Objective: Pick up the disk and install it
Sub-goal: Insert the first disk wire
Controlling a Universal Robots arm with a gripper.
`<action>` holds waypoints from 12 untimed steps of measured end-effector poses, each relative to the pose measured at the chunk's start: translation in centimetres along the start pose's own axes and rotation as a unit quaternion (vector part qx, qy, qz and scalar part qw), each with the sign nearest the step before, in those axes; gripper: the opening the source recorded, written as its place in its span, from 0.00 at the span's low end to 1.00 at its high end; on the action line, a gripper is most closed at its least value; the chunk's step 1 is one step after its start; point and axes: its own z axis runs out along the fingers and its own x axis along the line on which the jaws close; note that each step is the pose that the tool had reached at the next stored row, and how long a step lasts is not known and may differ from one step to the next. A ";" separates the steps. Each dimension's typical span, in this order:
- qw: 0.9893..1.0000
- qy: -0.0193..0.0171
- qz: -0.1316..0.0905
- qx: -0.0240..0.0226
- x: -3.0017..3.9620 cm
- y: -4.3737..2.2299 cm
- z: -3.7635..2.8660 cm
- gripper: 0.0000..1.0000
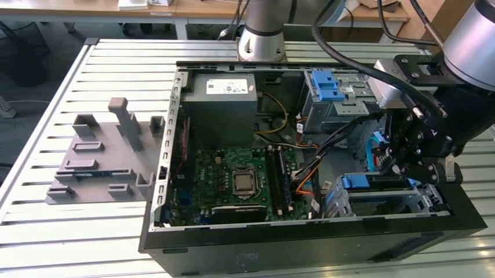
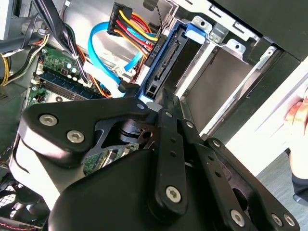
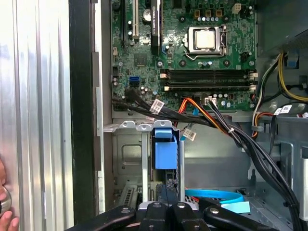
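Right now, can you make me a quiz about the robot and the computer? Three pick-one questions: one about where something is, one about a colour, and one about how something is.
1. Where is the gripper?
A. Inside the computer case
B. Out on the bare table
C. Up above the arm's base

2. What colour is the big circuit board?
A. Red
B. Green
C. White

3. How is the case?
A. Closed with its cover on
B. Open, with its insides showing
C. Standing upright

Answers:
1 A: the first wrist view shows it by the blue tab in a metal bay.
2 B: the board is green in the exterior view.
3 B: the board and cables are in plain sight.
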 end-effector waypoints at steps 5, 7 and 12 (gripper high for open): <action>1.000 0.000 0.000 0.000 -0.25 -0.29 -0.01 0.11; 1.000 0.000 0.000 0.000 -0.45 -0.53 -0.01 0.11; 1.000 0.000 0.000 0.000 -0.77 -1.18 0.00 0.11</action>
